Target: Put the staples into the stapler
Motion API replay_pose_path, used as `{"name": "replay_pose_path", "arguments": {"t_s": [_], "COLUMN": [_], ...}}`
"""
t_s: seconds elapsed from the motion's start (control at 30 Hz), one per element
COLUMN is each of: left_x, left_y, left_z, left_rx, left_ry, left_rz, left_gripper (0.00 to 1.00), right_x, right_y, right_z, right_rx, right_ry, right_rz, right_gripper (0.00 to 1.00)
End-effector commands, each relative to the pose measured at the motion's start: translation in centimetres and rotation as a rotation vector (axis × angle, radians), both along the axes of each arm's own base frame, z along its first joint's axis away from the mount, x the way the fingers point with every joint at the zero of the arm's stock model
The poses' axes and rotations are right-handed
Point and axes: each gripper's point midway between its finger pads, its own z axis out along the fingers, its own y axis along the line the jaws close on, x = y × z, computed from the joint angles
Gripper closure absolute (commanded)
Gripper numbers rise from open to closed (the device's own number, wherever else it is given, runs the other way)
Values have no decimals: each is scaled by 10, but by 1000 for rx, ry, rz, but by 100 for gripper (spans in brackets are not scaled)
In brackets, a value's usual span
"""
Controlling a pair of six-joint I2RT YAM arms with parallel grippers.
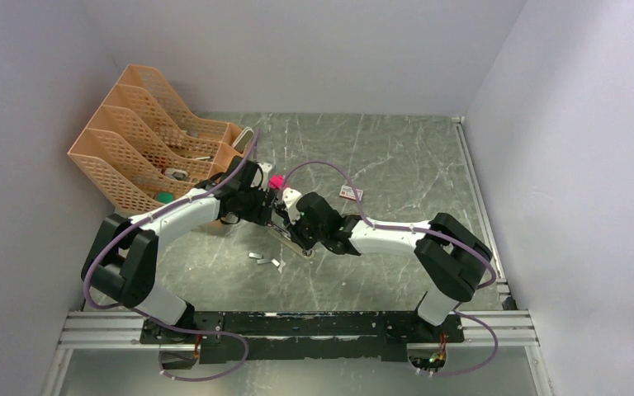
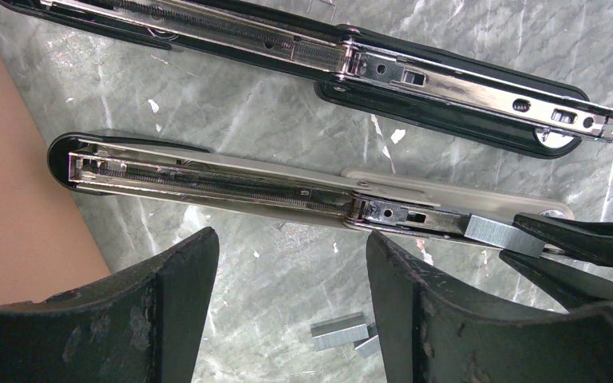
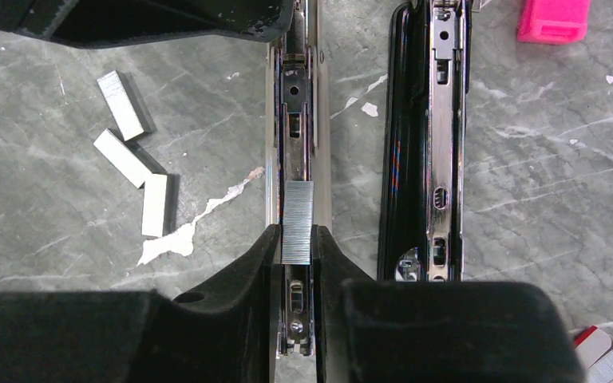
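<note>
Two long opened bodies lie side by side on the marble table. One is the black stapler (image 3: pixel 427 144) (image 2: pixel 415 76), with its silver rail showing. The other is a pale-sided body (image 2: pixel 207 171) with an open silver rail (image 3: pixel 295 96). My right gripper (image 3: pixel 296 239) is shut on a strip of staples (image 3: pixel 297 219) (image 2: pixel 499 234). It holds the strip lengthwise right over the pale-sided body's rail. My left gripper (image 2: pixel 291 247) stands open just beside that body, nothing between its fingers. In the top view both grippers (image 1: pixel 285 216) meet over the stapler (image 1: pixel 293 241).
Three loose staple strips (image 3: pixel 132 152) (image 1: pixel 264 258) lie on the table near the left gripper. A pink plastic piece (image 3: pixel 553 20) sits beyond the black stapler. The white-and-red staple box (image 1: pixel 350 193) lies to the right. An orange file rack (image 1: pixel 149 140) stands at back left.
</note>
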Motion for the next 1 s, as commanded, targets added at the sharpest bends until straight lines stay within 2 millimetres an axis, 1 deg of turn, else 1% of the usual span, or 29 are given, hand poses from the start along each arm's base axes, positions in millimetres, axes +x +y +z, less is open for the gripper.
{"name": "replay_pose_path", "arguments": {"t_s": [0.0,0.5,0.97], "left_x": [2,1,1], "left_y": [-1,-1,0], "left_z": [3,3,3], "left_rx": [6,7,7], "left_ry": [-28,-27,-26], "left_rz": [-11,-11,-10], "left_gripper": [28,28,28], "right_x": [-5,5,9], "right_y": [-11,-19,-18], "right_z": [-8,-8,-3], "right_rx": [-58,-95,-74], "right_ry": [13,5,8], "right_rz": [-5,-92,-142], "right_gripper": [89,95,100]}}
